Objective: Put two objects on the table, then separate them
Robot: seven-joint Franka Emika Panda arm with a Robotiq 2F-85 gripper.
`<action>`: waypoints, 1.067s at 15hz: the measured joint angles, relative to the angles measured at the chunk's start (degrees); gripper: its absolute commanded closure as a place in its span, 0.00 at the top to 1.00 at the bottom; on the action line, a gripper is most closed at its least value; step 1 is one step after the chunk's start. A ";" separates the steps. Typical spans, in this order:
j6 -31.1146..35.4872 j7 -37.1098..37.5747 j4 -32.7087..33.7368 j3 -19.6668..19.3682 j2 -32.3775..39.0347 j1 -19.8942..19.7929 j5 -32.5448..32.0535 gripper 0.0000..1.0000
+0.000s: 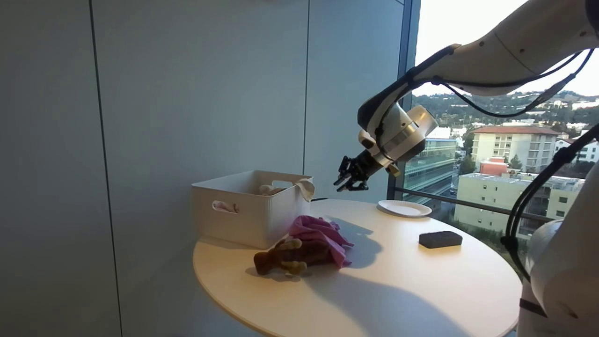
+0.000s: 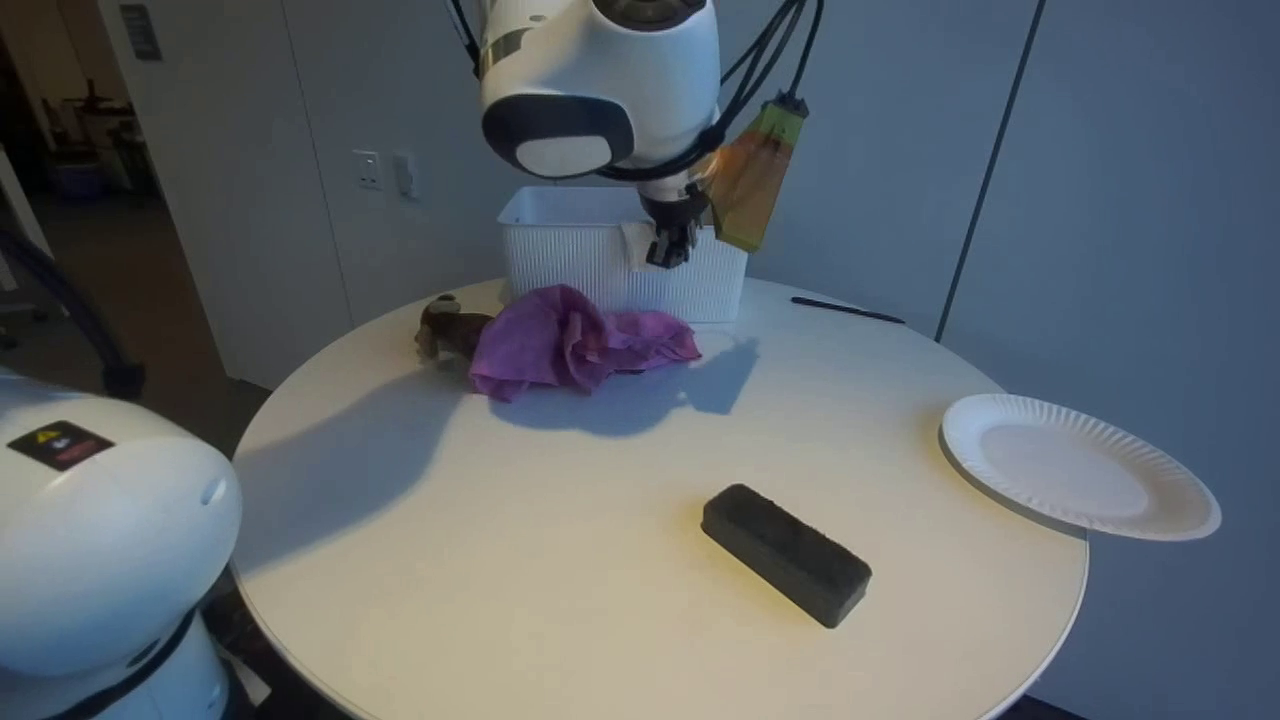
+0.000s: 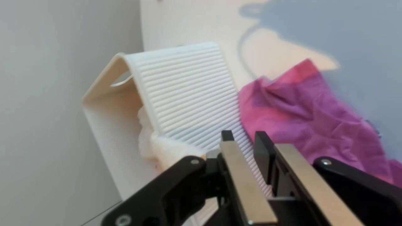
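Observation:
In both exterior views, the pink-red cloth lies crumpled on the round cream table and partly covers the brown plush. The plush's head and limbs stick out past the cloth's edge, so the two are touching. My gripper hangs in the air above the table, higher than the cloth and apart from both objects. In the wrist view, a narrow gap shows between the fingertips of the gripper, with nothing held there. The cloth appears above and right of the gap; the plush is out of that view.
A white box stands close behind the cloth, with a pale cloth draped over its rim. A black block rests on the table. The paper plate overhangs the table edge, and a dark thin stick lies near the back.

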 measured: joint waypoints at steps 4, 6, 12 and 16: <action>-7.28 6.62 -1.39 -0.60 7.73 -3.07 -4.07 0.87; -13.34 10.50 -1.35 -0.60 10.36 -3.42 -6.56 1.00; -27.28 17.86 1.95 4.84 12.87 -8.38 -7.78 0.69; -30.13 19.92 3.65 7.20 14.33 -10.82 -7.77 0.36</action>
